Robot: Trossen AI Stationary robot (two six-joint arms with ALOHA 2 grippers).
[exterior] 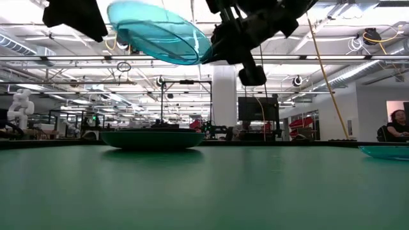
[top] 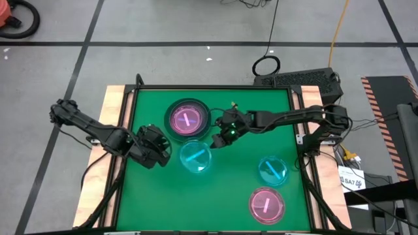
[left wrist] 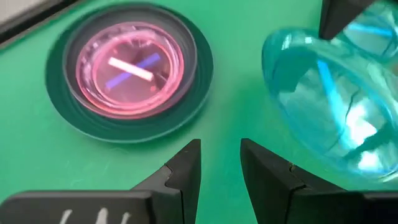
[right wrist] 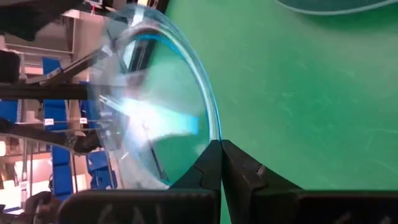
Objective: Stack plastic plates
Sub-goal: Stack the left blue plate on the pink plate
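A translucent cyan plate (top: 195, 156) hangs in the air, tilted, in my right gripper (top: 219, 139); the low view shows the cyan plate (exterior: 160, 32) well above the table. Toward the far edge stands a stack (top: 186, 119): a dark grey plate with translucent pink plates nested in it, resting flat on the mat. My left gripper (top: 153, 147) hovers open to the left of the held plate, touching nothing. A second cyan plate (top: 272, 170) and a pink plate (top: 266, 203) lie flat near the right and near edges. My right gripper holds the cyan plate by its rim (right wrist: 214, 142), on the side toward the table's right, pinched between the two fingers. The fingers come from the right, slanting down. The plate is lifted clear of the table and tilted, stretching away from the fingers toward my left gripper.
Green mat (top: 228, 189) with wooden borders on both sides. The stack (left wrist: 130, 68) sits just beyond the held plate (left wrist: 329, 112). Bare mat lies in the near-left part. A person (exterior: 396, 124) sits far off in the room behind the table.
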